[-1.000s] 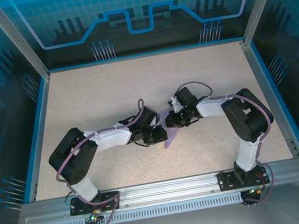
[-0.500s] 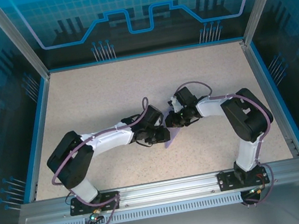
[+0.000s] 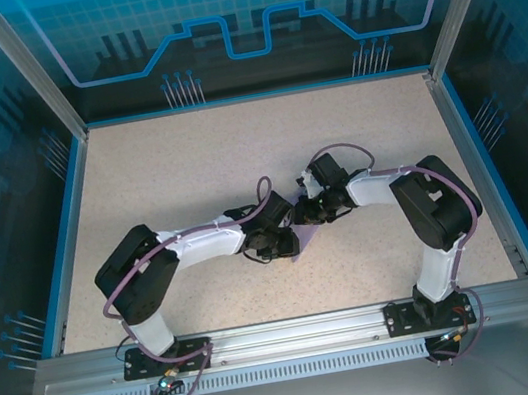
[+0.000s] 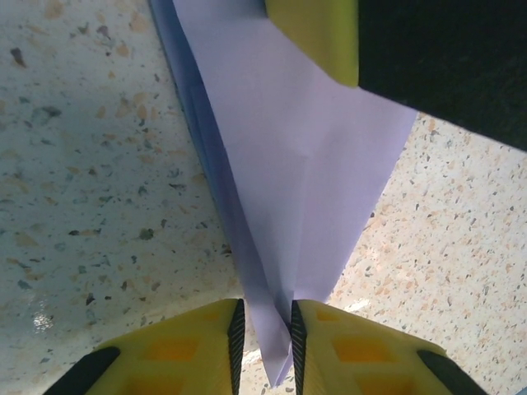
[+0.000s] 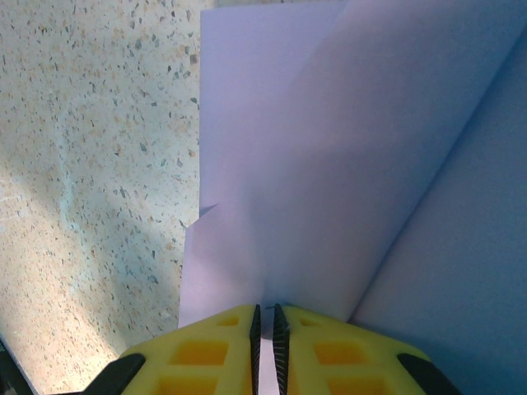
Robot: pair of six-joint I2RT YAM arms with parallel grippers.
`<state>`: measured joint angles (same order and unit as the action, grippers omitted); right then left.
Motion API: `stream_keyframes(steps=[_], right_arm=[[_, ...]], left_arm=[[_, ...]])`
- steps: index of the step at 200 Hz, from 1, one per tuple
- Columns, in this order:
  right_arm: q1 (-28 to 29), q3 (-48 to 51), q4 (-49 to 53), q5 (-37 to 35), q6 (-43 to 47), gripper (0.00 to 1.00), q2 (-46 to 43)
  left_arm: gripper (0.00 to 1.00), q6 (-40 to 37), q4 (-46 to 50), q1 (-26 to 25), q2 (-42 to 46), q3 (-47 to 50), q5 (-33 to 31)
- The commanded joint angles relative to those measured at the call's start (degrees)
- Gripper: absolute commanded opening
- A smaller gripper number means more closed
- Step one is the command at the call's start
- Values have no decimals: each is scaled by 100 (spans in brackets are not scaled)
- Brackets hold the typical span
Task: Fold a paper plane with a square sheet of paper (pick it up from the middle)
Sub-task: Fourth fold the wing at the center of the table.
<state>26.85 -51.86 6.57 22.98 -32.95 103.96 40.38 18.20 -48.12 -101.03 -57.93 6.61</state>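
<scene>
The square sheet of paper [image 4: 296, 164] is lavender and creased into a pointed wedge, lying low over the speckled table at its middle [image 3: 304, 242]. My left gripper [image 4: 263, 329] is part open around the narrow pointed end, and the paper touches both pads. My right gripper [image 5: 265, 329] is shut on an edge of the wide end [image 5: 329, 164], with its pads almost meeting. In the top view the left gripper [image 3: 288, 238] and right gripper [image 3: 305, 215] sit nearly tip to tip. One yellow right finger [image 4: 317, 33] shows at the top of the left wrist view.
The speckled table [image 3: 188, 170] is bounded by a blue rim and aluminium frame posts [image 3: 31, 74]. Both arms' bases stand on the metal rail [image 3: 288, 340] at the near edge.
My left arm has barely moved, keeping its gripper close to the right gripper over the paper. The right arm has stayed where it was.
</scene>
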Motion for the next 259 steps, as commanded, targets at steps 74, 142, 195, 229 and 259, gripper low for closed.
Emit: stream_keyframes(steps=[74, 142, 195, 229, 259], right_arm=[[-22, 114, 213, -180, 122, 16, 214], [-44, 114, 198, -172, 131, 16, 190], [-44, 114, 187, -148, 126, 16, 171], [-70, 114, 146, -42, 65, 19, 0], [-188, 338, -70, 178, -101, 23, -308]], left_arm=[[13, 64, -22, -31, -175, 36, -81], [9, 87, -26, -30, -257, 63, -141], [9, 49, 62, -33, -329, 48, -207], [7, 31, 61, -40, -412, 84, -202], [5, 0, 80, -49, -468, 124, -254]])
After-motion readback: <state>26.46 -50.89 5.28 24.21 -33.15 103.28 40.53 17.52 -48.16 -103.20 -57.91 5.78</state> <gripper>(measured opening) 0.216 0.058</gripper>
